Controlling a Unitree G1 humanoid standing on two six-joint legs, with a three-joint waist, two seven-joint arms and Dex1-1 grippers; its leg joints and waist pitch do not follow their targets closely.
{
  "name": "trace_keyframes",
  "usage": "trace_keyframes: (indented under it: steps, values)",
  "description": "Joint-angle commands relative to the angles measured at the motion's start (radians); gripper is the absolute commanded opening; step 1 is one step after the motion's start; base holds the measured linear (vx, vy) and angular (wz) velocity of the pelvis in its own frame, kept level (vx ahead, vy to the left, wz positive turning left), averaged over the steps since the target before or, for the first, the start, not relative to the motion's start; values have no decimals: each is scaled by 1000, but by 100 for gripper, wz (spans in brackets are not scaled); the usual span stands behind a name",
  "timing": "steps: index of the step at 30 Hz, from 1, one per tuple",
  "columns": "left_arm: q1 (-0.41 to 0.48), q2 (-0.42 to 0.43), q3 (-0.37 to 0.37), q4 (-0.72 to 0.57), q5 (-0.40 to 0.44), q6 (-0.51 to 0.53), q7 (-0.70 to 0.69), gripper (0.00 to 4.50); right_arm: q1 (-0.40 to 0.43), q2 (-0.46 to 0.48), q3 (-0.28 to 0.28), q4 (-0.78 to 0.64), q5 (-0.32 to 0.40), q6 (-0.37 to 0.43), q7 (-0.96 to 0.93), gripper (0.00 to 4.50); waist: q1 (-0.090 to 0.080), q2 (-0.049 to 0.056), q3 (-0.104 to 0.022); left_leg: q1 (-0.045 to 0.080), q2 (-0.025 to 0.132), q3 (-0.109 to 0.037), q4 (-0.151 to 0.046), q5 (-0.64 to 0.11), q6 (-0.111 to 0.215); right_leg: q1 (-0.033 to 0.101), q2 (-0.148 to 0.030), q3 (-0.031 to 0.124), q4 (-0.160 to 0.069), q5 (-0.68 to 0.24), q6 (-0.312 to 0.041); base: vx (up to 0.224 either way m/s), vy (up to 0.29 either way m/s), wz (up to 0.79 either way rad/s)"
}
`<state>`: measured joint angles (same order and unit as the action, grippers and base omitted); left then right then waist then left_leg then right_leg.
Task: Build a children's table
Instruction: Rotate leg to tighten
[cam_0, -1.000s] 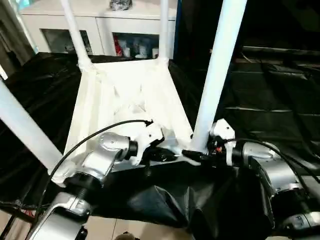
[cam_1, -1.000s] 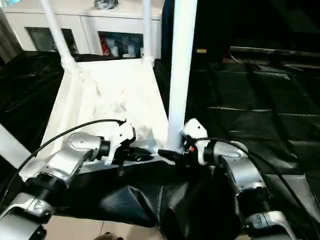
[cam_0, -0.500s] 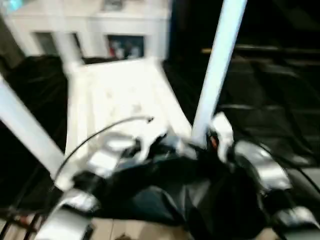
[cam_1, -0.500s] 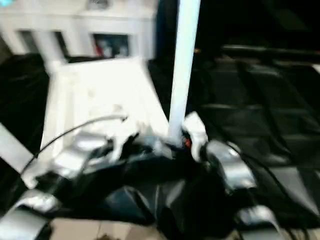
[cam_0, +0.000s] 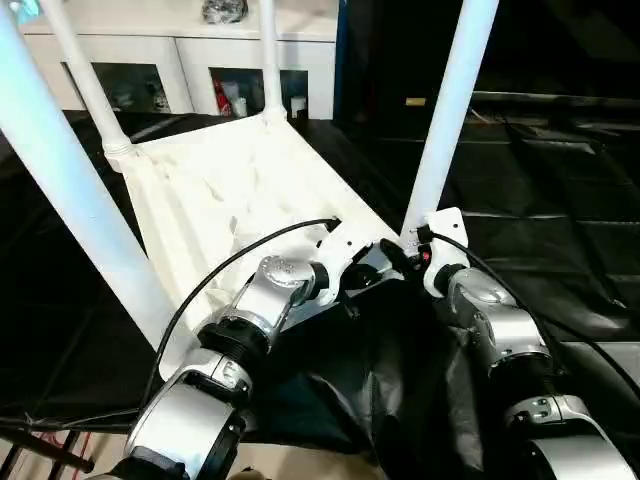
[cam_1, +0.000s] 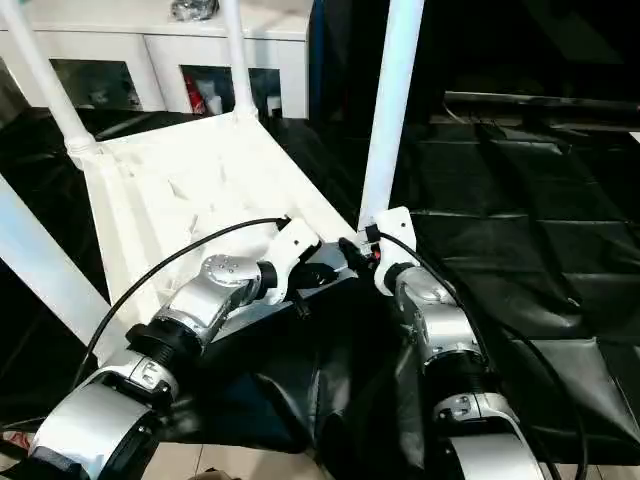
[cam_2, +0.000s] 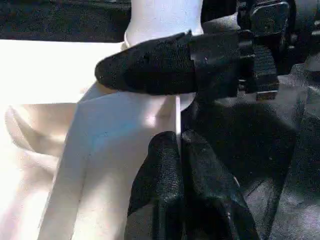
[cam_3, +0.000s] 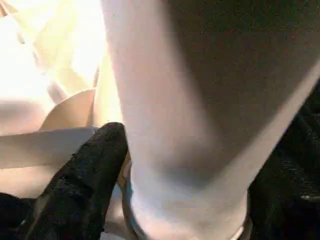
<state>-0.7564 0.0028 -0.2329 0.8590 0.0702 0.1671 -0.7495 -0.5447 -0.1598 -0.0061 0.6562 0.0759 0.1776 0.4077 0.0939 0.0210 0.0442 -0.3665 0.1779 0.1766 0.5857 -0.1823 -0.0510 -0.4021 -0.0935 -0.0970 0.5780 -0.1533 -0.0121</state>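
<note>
Both grippers at the near right corner of the upturned tabletop (cam_0: 230, 190) on the black cloth (cam_0: 560, 200)

Nearest, the left gripper (cam_2: 180, 150) is closed on the thin rim of the tabletop's near edge; the right gripper (cam_0: 392, 258) stands spread around the foot of the near right leg (cam_0: 448, 110), one finger (cam_3: 85, 170) touching it at the corner socket. Near left, another leg (cam_0: 75, 190) rises from its socket; farther off, two more legs (cam_0: 85, 80) stand in the far sockets, a white cabinet (cam_0: 190, 45) behind them
</note>
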Motion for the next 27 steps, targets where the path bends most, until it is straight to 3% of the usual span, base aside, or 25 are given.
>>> trace_keyframes:
  steps: [1, 8, 13, 20, 21, 25, 27]
  values:
    - [-5, -28, -25, -39, -37, -62, -77, 0, 28, 16, 96, -20, 0, -8, 126, 378, 6, -15, -60, 7, 49, -18, -75, -242, 53, 53, -72, 48, -76, -328, -179, 0, 0, 0]
    - [59, 55, -44, -125, -61, -81, -253, 0, 89, -115, 147, -139, 15, -58, 376, 378, 17, -17, -63, 3, 54, -13, -69, -192, 100, 57, -73, 50, -63, -237, -215, 0, 0, 0]
    - [130, 142, -75, -266, -109, -42, -436, 0, 131, -218, 164, -239, 65, -20, 574, 378, 25, -13, -59, 6, 62, -15, -74, -230, 89, 55, -72, 50, -64, -295, -211, 0, 0, 0]
    - [176, 203, -81, -354, -127, -1, -509, 0, 154, -275, 170, -278, 95, 7, 686, 378, 30, -14, -58, 8, 62, -14, -75, -240, 69, 49, -72, 53, -65, -306, -209, 0, 0, 0]
    - [181, 211, -81, -366, -130, 5, -516, 0, 158, -279, 171, -286, 103, 15, 697, 352, 32, -15, -58, 8, 61, -14, -75, -235, 69, 50, -73, 53, -64, -309, -208, 0, 0, 0]
    - [192, 225, -80, -389, -138, 22, -532, 0, 169, -284, 172, -318, 128, 41, 730, 339, 37, -15, -60, 7, 61, -13, -73, -213, 75, 50, -71, 53, -62, -287, -209, 0, 0, 0]
    - [194, 227, -82, -395, -139, 34, -536, 0, 171, -280, 173, -324, 132, 51, 733, 306, 40, -15, -60, 7, 60, -13, -73, -216, 70, 49, -72, 53, -64, -303, -204, 0, 0, 0]
